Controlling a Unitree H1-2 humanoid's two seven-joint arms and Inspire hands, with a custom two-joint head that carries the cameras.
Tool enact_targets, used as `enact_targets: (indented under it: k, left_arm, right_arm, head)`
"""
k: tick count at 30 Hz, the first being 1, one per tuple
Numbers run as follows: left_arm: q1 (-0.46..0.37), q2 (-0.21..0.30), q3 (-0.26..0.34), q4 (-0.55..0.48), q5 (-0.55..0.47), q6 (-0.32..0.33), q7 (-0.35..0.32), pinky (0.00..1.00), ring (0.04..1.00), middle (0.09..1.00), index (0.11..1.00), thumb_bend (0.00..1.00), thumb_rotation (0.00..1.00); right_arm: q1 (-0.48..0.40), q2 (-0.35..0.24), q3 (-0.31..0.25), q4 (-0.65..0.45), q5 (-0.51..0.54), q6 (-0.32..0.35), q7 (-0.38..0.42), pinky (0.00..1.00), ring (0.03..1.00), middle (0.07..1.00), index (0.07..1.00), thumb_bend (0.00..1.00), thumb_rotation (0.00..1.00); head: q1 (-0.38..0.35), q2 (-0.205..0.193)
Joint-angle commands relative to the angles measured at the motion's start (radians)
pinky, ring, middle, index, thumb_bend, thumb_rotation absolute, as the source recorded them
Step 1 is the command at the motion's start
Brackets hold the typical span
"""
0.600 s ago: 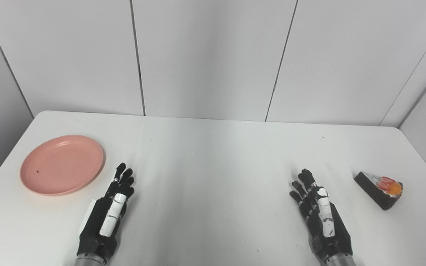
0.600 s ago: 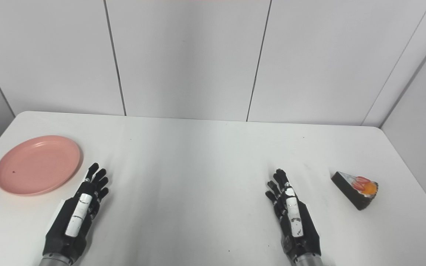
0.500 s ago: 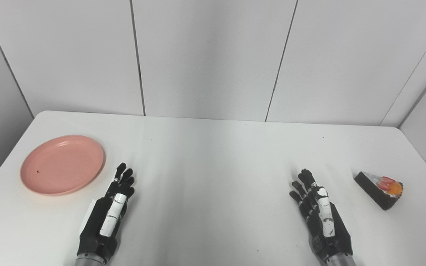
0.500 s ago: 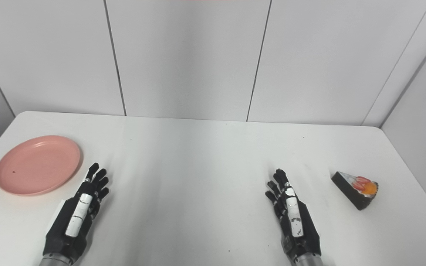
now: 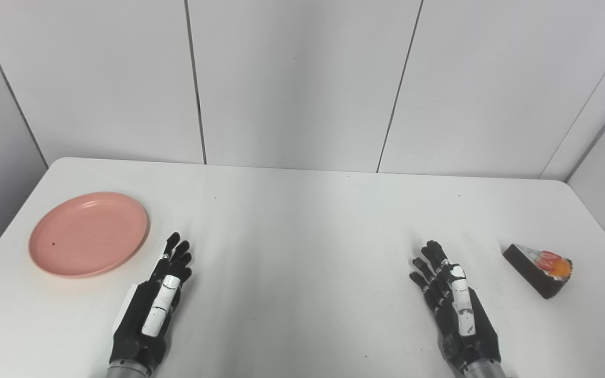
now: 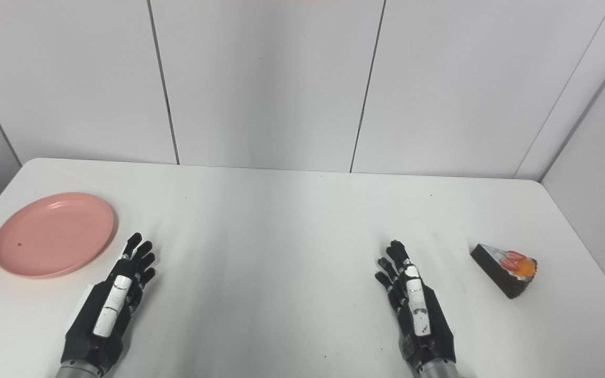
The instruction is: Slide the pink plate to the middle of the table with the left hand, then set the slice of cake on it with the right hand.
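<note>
A round pink plate lies at the table's left side, with nothing on it. A dark wedge of cake topped with red and orange fruit sits near the right edge. My left hand rests near the front edge, just right of and below the plate, fingers stretched out and holding nothing. My right hand lies open in the same way, a short gap to the left of the cake, not touching it.
The white table stretches between the two hands. Pale wall panels stand close behind its far edge, and a wall closes in on the right side.
</note>
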Motion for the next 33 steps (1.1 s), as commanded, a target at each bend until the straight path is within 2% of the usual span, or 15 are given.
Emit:
enact_targets:
  k: [1,33]
  left_arm:
    - [-0.015,0.006,0.001,-0.021,-0.003,-0.007,-0.009,1.0,1.0,1.0,1.0,0.82,0.8]
    - [-0.014,0.009,-0.003,-0.016,0.001,-0.003,-0.014,1.0,1.0,1.0,1.0,0.82,0.81]
  right_arm:
    - [-0.006,0.0,-0.006,-0.025,0.009,0.002,0.003,0.92,0.937,0.96,0.945,0.87,0.92]
    - [-0.003,0.003,-0.009,-0.021,0.012,-0.001,0.004,0.93,0.929,0.952,0.943,0.87,0.92]
  head:
    - [0.001,0.0]
    - [0.0,-0.017]
